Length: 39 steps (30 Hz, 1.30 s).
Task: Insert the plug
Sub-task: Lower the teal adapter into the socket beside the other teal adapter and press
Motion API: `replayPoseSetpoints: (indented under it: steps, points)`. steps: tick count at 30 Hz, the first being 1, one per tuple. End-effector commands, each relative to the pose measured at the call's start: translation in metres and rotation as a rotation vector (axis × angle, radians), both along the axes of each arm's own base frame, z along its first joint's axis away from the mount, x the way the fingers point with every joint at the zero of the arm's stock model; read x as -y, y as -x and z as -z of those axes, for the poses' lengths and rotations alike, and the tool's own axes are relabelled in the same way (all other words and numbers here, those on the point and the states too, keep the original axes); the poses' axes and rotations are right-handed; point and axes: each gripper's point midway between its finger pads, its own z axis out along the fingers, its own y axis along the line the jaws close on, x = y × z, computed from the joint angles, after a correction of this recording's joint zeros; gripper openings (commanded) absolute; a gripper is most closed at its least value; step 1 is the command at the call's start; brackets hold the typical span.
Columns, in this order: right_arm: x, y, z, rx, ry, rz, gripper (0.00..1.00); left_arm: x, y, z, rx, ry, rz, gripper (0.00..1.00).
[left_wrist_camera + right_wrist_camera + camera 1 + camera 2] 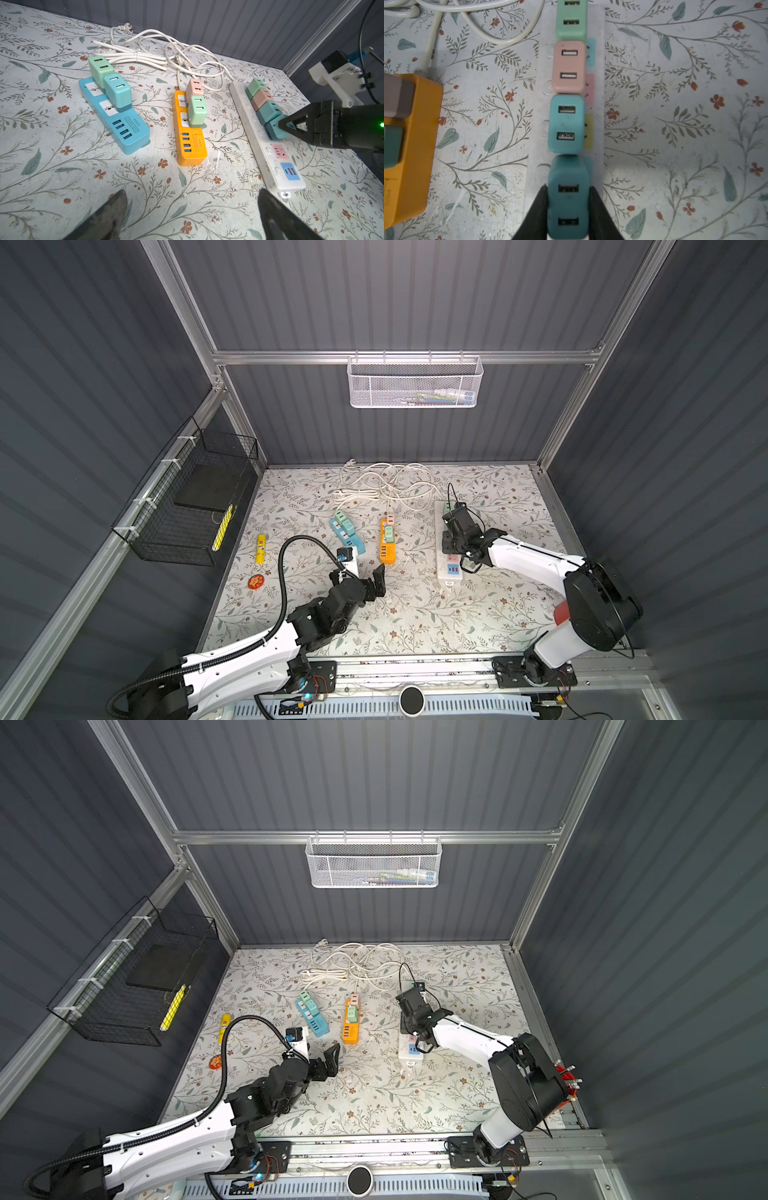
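Our right gripper (568, 189) is pinching the dark teal plug (273, 133) right over the white power strip (267, 160), butted up against the lighter teal plug (566, 124) next in the row, and it looks a bit tilted to us, not seated. If we shove down like that, the prongs probably miss the slots or it jams on its neighbour. The left gripper (192, 192) hangs spread wide over the worktop (62, 176), so nothing braces the strip against sliding.

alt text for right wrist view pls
The right gripper clamps a dark teal charger plug over a white power strip on a floral tabletop. Beyond it a light teal charger, a pink charger and a green charger sit in a row on the strip; an orange strip shows at the edge.
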Motion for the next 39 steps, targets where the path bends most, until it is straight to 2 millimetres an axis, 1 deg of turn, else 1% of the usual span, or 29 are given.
replayPoseSetpoints:
  steps: [1,5,8,11,16,20,21,23,26,29,30,31,33,36,39]
  points:
    - [0.004,0.014,0.016,-0.068,0.032,-0.007,0.16,-0.01,0.001,0.007,0.004,-0.014,-0.029,0.98]
    - [0.006,0.019,0.028,-0.083,0.087,0.008,0.16,-0.013,0.003,0.007,-0.003,-0.019,-0.031,0.97]
    - [0.0,0.025,0.039,-0.107,0.108,-0.016,0.19,-0.025,0.003,0.004,-0.002,-0.025,-0.079,0.96]
    - [-0.002,0.033,0.054,-0.153,0.121,-0.012,0.19,-0.035,0.005,0.003,0.022,0.0,-0.108,0.96]
    - [0.002,0.043,0.073,-0.192,0.114,0.012,0.18,-0.048,0.007,0.006,0.033,0.014,-0.14,0.96]
    - [0.002,0.044,0.079,-0.196,0.081,0.022,0.19,-0.048,0.008,0.006,0.031,0.008,-0.141,0.96]
    - [0.0,0.043,0.079,-0.198,0.072,0.019,0.23,-0.048,0.008,0.007,0.031,0.006,-0.14,0.96]
    - [-0.005,0.041,0.072,-0.19,0.059,0.006,0.24,-0.046,0.007,0.006,0.032,0.008,-0.139,0.96]
    - [-0.009,0.033,0.049,-0.146,0.037,-0.013,0.3,-0.044,0.005,0.004,0.032,-0.007,-0.135,0.97]
    - [-0.01,0.023,0.017,-0.099,0.02,-0.022,0.4,-0.042,0.004,0.0,0.038,-0.013,-0.133,0.97]
    - [-0.009,0.021,0.008,-0.076,0.025,-0.018,0.46,-0.042,0.003,-0.002,0.04,-0.012,-0.138,0.97]
    - [-0.007,0.017,0.0,-0.052,0.027,-0.018,0.5,-0.043,0.002,-0.005,0.045,-0.008,-0.145,0.97]
    - [-0.004,0.011,-0.011,-0.024,0.025,-0.01,0.54,-0.042,0.001,-0.01,0.052,-0.001,-0.151,0.97]
    - [-0.005,0.008,-0.027,-0.007,0.002,-0.023,0.55,-0.038,0.001,-0.016,0.05,0.017,-0.142,0.97]
    - [-0.005,0.007,-0.043,0.027,-0.01,-0.034,0.56,-0.037,0.001,-0.017,0.044,0.017,-0.134,0.97]
